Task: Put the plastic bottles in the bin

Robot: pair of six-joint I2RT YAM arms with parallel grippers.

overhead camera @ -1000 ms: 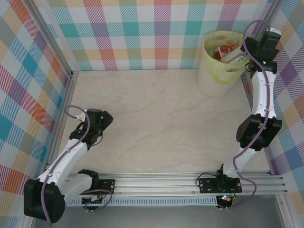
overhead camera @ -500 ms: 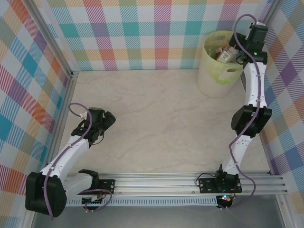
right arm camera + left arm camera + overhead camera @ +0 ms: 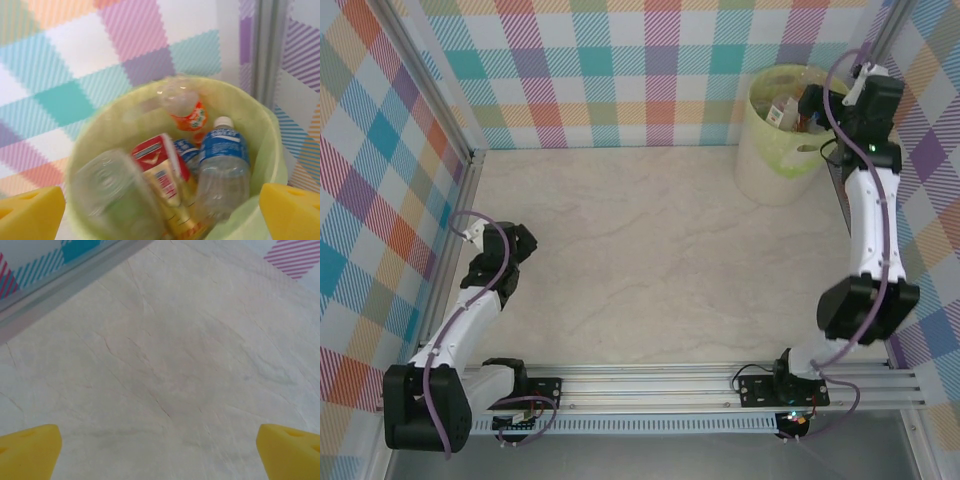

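Bottles [image 3: 223, 150] in bin [image 3: 266, 131], plaid wall [image 3: 75, 60] behind

We note a pale, marble-veined tabletop [image 3: 660, 250]. Pastel checked wall panels [image 3: 620, 70] enclose it at the back and both sides. A slotted metal rail [image 3: 660, 385] runs along its near edge. A grey frame post [image 3: 425, 95] slants up the left wall.

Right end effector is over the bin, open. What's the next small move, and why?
Probably draw the right end effector up and away from the bin: its jaws stand open above it, empty, and the bottles lie inside.
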